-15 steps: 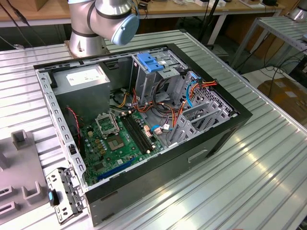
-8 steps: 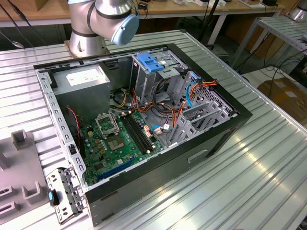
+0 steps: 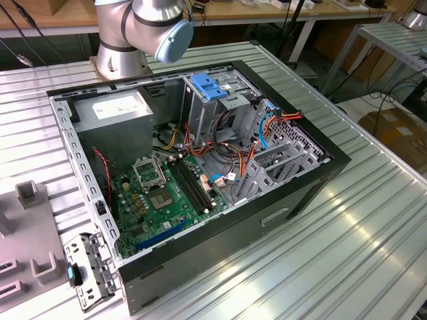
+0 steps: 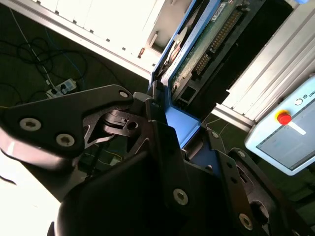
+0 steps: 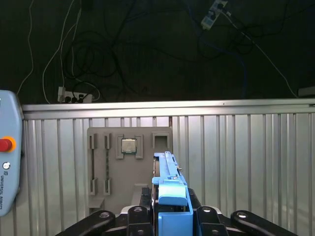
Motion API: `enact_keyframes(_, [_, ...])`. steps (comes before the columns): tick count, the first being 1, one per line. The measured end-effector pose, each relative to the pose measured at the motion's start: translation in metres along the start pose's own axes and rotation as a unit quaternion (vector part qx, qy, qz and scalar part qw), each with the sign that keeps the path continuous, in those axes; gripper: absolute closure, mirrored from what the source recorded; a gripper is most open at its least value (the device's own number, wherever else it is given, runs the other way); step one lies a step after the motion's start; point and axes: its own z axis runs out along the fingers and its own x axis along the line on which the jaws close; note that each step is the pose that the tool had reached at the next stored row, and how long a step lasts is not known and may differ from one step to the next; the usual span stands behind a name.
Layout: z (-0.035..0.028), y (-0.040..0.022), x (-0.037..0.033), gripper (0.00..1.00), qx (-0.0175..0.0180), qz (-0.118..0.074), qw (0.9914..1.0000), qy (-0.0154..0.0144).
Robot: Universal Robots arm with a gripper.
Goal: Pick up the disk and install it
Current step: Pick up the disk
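Ribbed silver metal table carrying a large open black tower computer case. In the first wrist view, the flat silver-grey disk in its blue plastic carrier hangs above the table, near a grey fixture plate. The black gripper is clamped on the disk's two flat faces. The disk stands edge-on between the fingers, its long axis pointing straight out from the wrist.

Bright, even overhead light — pale glare streaks on the ribbed table; in the first wrist view the disk well lit, floor behind dim.
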Motion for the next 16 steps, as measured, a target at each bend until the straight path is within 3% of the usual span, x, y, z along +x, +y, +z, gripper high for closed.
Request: enact_keyframes(16, [0.0001, -0.0123, -0.0004, 0.63, 0.0, 0.0, 1.0, 0.0])
